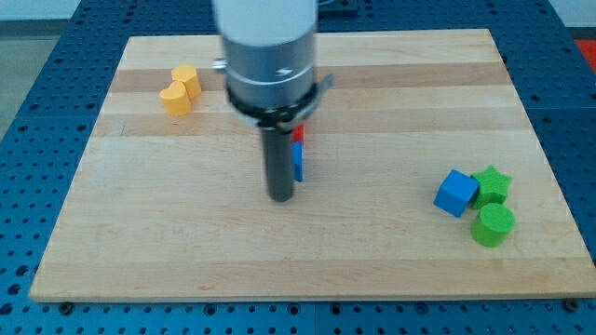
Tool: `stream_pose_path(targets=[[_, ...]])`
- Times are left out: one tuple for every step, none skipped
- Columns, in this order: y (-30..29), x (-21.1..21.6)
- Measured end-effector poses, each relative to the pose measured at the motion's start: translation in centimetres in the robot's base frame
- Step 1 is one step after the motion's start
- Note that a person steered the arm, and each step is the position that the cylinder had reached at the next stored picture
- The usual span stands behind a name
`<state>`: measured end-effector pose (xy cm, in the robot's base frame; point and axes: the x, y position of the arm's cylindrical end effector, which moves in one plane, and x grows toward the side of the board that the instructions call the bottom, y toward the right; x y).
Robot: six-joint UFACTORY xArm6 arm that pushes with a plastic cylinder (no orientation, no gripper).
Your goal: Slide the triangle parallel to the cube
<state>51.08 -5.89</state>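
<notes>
My tip (pixel 280 196) rests on the board near the middle, a little towards the view's left. Just to its right and mostly hidden behind the rod are a blue block (pixel 299 162) and, above it, a red block (pixel 299 133); their shapes cannot be made out. The blue cube (pixel 455 193) lies at the view's right, far from my tip.
A green star (pixel 492 184) and a green cylinder (pixel 492 224) touch the blue cube on its right. Two yellow blocks (pixel 180 90) sit together at the view's top left. The wooden board (pixel 140 233) ends in blue pegboard on all sides.
</notes>
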Motion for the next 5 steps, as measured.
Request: stream_pose_path(targets=[[-4.9,0.4],[-5.2,-5.5],[-1.4,-6.6],[2.3,-6.6],[4.3,-6.4]])
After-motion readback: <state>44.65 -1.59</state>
